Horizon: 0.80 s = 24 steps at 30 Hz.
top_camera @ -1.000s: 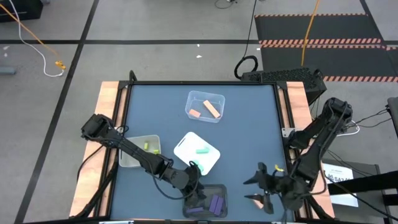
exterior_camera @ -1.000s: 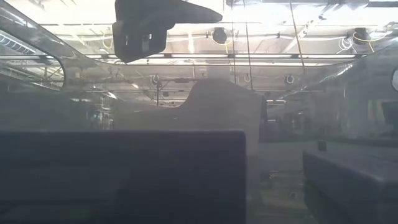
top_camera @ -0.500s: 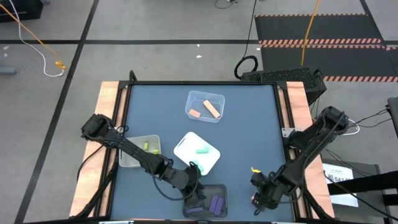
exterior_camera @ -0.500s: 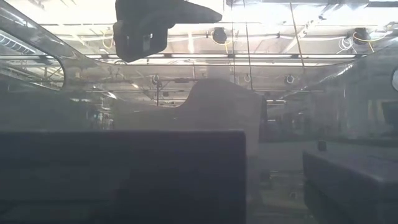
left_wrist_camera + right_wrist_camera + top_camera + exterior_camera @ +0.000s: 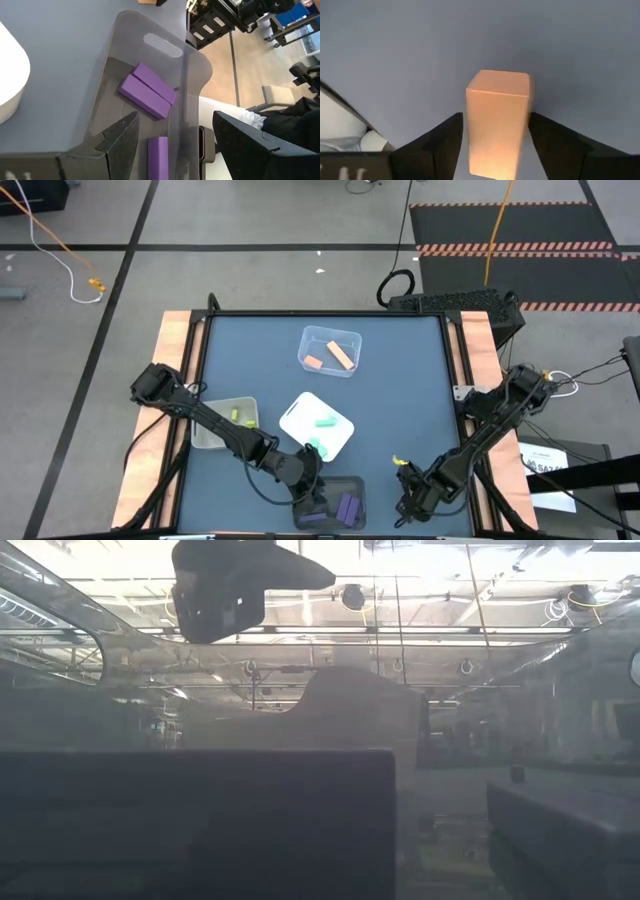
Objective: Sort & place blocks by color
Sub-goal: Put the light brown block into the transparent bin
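Blocks sit sorted across the blue table [image 5: 400,380]: 2 salmon-orange blocks [image 5: 343,356] in the clear bin [image 5: 330,351] toward 12 o'clock, 2 mint-teal blocks [image 5: 325,420] on the white tray [image 5: 317,424] at centre, yellow-green blocks [image 5: 239,417] in the pale bin [image 5: 222,423] toward 9 o'clock, and 3 purple bars [image 5: 147,91] in the dark bin [image 5: 330,505] at 6 o'clock. From where I stand, the left gripper [image 5: 172,135] hangs over that dark bin, fingers spread wide across its wall, nothing between them. Down near 5 o'clock the right gripper [image 5: 495,135] is low at the table's edge, its 2 fingers set narrowly on either side of an upright salmon-orange block [image 5: 498,122] on the blue surface.
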Motion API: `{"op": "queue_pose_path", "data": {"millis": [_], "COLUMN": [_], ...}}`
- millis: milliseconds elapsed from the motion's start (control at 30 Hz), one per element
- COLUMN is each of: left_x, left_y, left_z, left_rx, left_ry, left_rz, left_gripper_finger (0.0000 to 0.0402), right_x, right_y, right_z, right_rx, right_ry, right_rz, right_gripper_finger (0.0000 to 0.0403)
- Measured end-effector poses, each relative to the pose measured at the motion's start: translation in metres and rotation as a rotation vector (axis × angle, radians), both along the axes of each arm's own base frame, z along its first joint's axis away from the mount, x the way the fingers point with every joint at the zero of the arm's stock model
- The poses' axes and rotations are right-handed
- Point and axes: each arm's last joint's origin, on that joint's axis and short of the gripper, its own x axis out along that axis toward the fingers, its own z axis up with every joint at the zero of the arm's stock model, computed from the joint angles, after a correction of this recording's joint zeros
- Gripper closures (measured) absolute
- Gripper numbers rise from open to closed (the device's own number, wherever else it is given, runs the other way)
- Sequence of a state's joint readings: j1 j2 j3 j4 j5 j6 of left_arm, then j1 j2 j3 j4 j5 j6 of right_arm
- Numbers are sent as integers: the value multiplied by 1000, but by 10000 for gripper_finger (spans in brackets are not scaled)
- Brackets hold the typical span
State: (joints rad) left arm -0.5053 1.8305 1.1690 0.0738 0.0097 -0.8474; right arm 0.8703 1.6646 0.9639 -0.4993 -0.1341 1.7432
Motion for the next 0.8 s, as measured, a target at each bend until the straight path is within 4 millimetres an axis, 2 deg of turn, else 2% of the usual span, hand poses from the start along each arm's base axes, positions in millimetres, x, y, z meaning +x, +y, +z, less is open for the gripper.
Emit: {"op": "queue_pose_path", "data": {"millis": [233, 400, 533, 700, 800], "left_x": [-1, -1, -1, -1, 1], "left_y": [0, 0, 0, 1, 4], "left_z": [-1, -1, -1, -1, -1], "left_rx": [10, 13, 11, 1, 3], "left_ry": [10, 15, 15, 20, 19], "left_rz": [-4, -4, -3, 8, 15], "left_gripper_finger": [151, 151, 151, 151, 151], "right_x": [-1, -1, -1, 4, 6], "right_y": [-1, -1, -4, -18, -32], "right_z": [-1, 0, 5, 35, 57], "right_rx": [-18, -21, -21, -54, -143], "right_ry": [-4, -14, -51, -261, -432], "right_rz": [21, 54, 94, 120, 160], "right_gripper_finger": [217, 286, 290, 290, 290]}}
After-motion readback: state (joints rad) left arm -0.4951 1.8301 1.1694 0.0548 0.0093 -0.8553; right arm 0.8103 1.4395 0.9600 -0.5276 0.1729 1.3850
